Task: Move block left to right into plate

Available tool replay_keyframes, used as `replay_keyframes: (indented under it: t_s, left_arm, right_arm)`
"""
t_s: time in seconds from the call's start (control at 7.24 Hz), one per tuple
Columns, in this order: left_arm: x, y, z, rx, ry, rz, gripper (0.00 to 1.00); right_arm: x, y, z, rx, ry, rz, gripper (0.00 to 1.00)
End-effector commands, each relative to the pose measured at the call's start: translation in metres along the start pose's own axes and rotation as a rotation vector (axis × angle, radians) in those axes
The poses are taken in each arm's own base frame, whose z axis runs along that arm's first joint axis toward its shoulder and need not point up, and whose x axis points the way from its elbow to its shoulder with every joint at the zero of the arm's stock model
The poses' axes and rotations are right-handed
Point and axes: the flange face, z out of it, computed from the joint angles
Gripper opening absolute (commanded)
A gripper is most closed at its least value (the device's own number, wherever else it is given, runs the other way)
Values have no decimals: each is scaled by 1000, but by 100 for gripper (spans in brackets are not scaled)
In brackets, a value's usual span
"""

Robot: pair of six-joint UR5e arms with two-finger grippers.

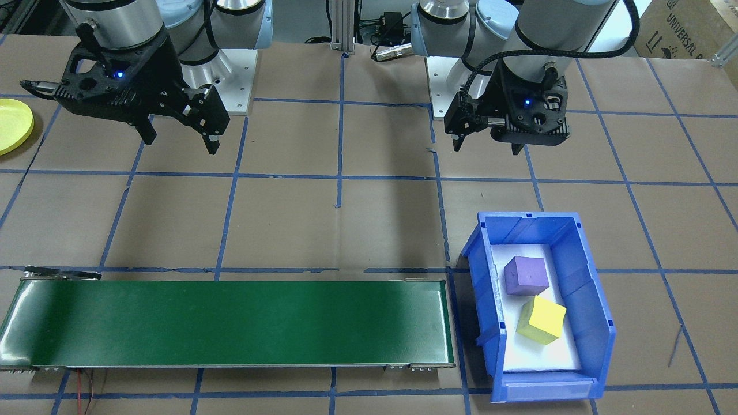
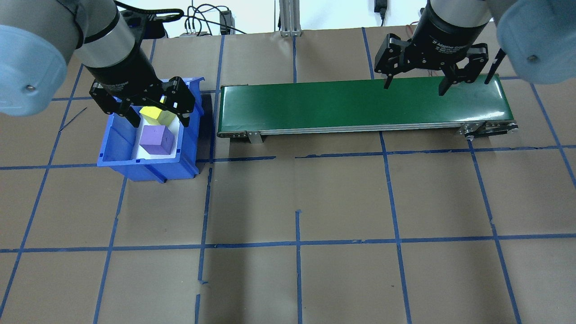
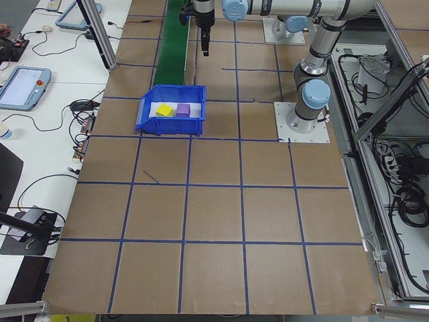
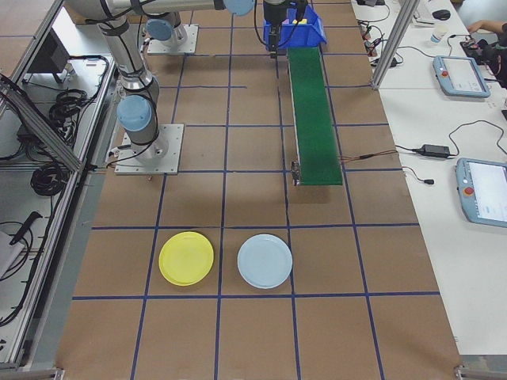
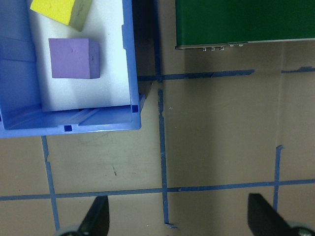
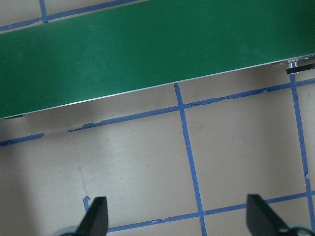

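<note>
Two blocks lie in a blue bin [image 1: 594,288]: a purple cube [image 1: 526,275] and a yellow cube [image 1: 541,320], also seen in the overhead view as the purple cube [image 2: 156,139] and the yellow cube [image 2: 153,113]. My left gripper [image 1: 490,143] hangs open and empty high above the table, on the robot's side of the bin. In its wrist view the purple cube [image 5: 74,58] sits at the upper left. The yellow plate [image 4: 186,258] lies at the table's right end. My right gripper [image 1: 181,144] hovers open and empty near the belt's right end.
A green conveyor belt [image 2: 360,105] runs along the table's far side from beside the bin toward the right. A pale blue plate [image 4: 264,260] lies next to the yellow one. Blue tape lines grid the brown table.
</note>
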Motion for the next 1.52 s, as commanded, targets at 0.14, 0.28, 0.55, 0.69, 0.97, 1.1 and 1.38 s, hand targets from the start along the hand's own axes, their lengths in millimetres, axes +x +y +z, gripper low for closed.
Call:
replay_keyframes:
  t_s: [0.14,0.28,0.55,0.69,0.97,1.1,1.38]
  left_arm:
    - [4,-1,-2,26,-2,15,100]
    - [-1,-3,-4,45,-5,9,100]
    - [-15,-4,-14,69,-50,-6,100]
    - [-37,-9,-9,61,-62,-37,100]
    - [-95,-28,21,-5,-50,-34,100]
    - [-113,-44,43,-24,-39,-65,100]
    - [-128,-89,99,42,-49,-64,100]
  right_arm:
    - [0,0,0,-1,-1,1,100]
    - [0,0,0,-2,1,0,100]
    - [0,0,0,-2,1,0,100]
    - [0,0,0,-3,1,0,100]
    - [0,0,0,-3,1,1,100]
    - [0,0,0,-3,1,0,100]
    - [0,0,0,-3,1,0,100]
